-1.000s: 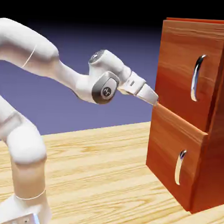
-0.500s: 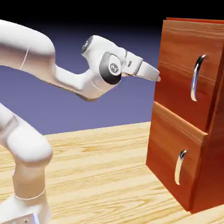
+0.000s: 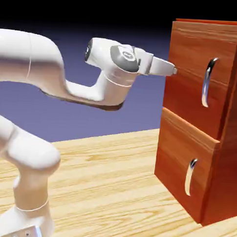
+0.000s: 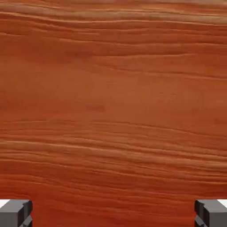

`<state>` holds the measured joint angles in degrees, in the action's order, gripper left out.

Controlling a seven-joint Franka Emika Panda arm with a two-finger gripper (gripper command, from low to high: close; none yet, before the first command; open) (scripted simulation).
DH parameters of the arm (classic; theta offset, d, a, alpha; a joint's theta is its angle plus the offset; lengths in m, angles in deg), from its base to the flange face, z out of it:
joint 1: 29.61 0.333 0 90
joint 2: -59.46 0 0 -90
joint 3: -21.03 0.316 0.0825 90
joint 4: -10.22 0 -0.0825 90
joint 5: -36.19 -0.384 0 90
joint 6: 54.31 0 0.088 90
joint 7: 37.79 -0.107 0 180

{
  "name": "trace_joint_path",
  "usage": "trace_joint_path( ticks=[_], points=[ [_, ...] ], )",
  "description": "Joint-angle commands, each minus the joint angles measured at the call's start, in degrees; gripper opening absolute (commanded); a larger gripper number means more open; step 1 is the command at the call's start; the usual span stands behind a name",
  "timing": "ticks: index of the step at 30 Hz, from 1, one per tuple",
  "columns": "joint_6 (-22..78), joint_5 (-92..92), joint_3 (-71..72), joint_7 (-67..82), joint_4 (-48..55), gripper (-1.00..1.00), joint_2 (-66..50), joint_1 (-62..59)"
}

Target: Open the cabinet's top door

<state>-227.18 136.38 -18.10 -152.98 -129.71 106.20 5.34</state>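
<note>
The pincer has risen (jaws wide) beside the top door.

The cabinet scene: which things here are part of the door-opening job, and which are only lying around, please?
For the job:
- top door
- its long curved handle
- gripper, open

Not for the job:
- lower panel
- its smaller handle

Nothing loose shows on the wooden table.
</note>
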Motion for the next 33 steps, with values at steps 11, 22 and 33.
trace_joint_path(
  ticks=[11,22,33],
  points=[
    [0.3,27.4,-10.7,-19.9,5.8,0.00,3.9,9.4],
    [0.6,54.8,-21.4,-39.8,11.5,0.00,7.7,18.7],
    [3.7,55.6,-26.5,-40.5,17.2,-1.00,4.6,27.4]
  ],
)
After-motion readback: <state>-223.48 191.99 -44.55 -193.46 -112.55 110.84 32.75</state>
